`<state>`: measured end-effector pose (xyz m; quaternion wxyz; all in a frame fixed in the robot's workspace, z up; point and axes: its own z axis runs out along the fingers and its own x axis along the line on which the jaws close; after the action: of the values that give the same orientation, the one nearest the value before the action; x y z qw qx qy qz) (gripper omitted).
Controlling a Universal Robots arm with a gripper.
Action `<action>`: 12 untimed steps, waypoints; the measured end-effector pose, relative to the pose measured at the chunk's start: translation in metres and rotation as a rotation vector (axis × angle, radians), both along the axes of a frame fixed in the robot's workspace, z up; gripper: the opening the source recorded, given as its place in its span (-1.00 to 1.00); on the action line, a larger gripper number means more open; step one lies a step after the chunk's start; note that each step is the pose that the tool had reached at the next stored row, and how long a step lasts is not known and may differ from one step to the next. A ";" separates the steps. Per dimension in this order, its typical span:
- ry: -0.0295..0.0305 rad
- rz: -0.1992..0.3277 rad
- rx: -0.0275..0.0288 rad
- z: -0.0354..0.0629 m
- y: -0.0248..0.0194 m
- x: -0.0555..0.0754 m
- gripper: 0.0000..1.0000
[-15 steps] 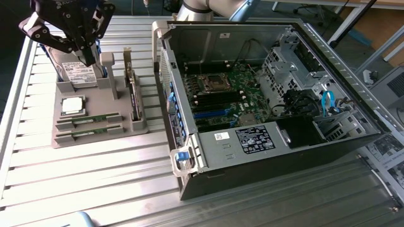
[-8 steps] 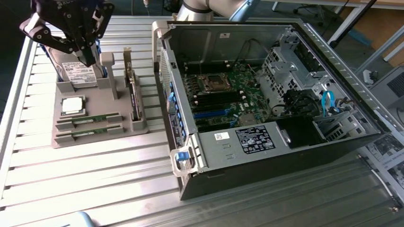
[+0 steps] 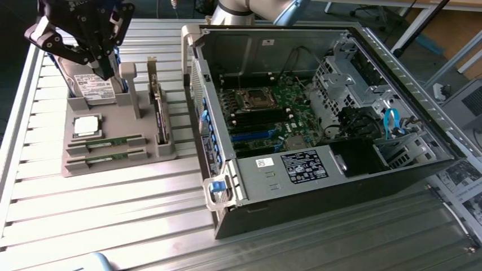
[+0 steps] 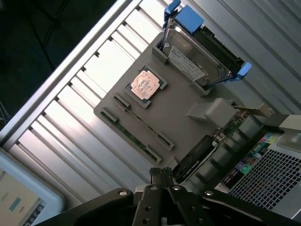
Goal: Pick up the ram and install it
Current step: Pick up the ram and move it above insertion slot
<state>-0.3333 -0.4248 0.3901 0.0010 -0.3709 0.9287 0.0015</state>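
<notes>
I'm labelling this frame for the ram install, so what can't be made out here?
Ram sticks, chips and label: exterior view, too small, sunk edge-on in the tray.
Hard drive, far end: exterior view, hidden by the gripper.
Motherboard slots, free or filled: exterior view, too small and dark.
</notes>
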 end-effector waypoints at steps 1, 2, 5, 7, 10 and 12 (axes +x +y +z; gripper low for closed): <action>0.0000 0.010 -0.0012 0.0000 0.0000 0.000 -0.79; 0.0001 0.020 -0.0024 0.0000 0.0000 0.000 -0.79; 0.0001 0.043 -0.0051 0.0000 0.0000 0.000 -0.79; 0.0000 0.057 -0.0066 0.0000 0.0000 0.000 -0.79; 0.0000 0.078 -0.0086 0.0000 0.0000 0.000 -0.79; 0.0000 0.097 -0.0104 0.0000 0.0000 0.000 -0.79</action>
<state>-0.3333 -0.4248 0.3901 -0.0010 -0.4154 0.9096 -0.0033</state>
